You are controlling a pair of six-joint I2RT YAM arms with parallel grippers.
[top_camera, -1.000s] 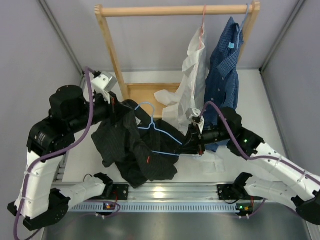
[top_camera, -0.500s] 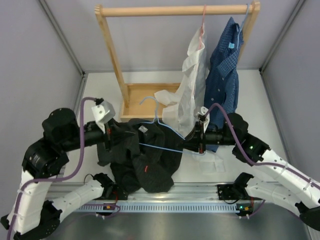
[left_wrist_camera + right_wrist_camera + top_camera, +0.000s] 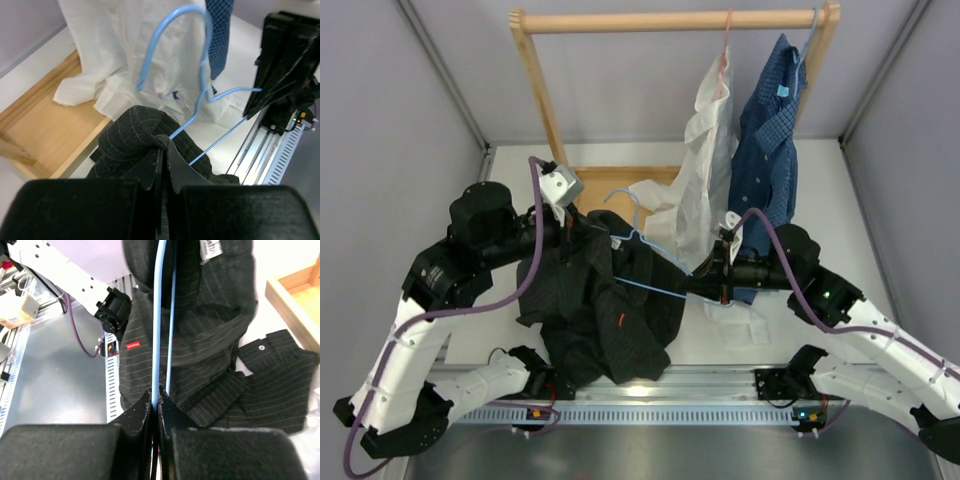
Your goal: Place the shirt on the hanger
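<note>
Here the left gripper (image 3: 162, 159) has its fingers pressed together on a fold of the shirt (image 3: 131, 134), right at its tips. The hanger (image 3: 202, 75) curls its hook just ahead of those tips. Past the hook, a white shirt (image 3: 150, 45) and the wooden rack base (image 3: 40, 125) crowd in close. Opposite, the right gripper (image 3: 155, 400) pinches one end of the hanger's wire (image 3: 156, 315). The wire runs straight out from its fingertips into the black cloth (image 3: 200, 330).

From above, the shirt (image 3: 600, 310) hangs beneath the left gripper (image 3: 582, 228), reaching the near rail (image 3: 720, 385). The blue dotted shirt (image 3: 765, 130) hangs just behind the right gripper (image 3: 705, 283), and bare table (image 3: 840, 200) shows past that forearm. The left arm is raised at the elbow with its forearm reaching inward. The right arm stretches low and level, pointing at the left one.
</note>
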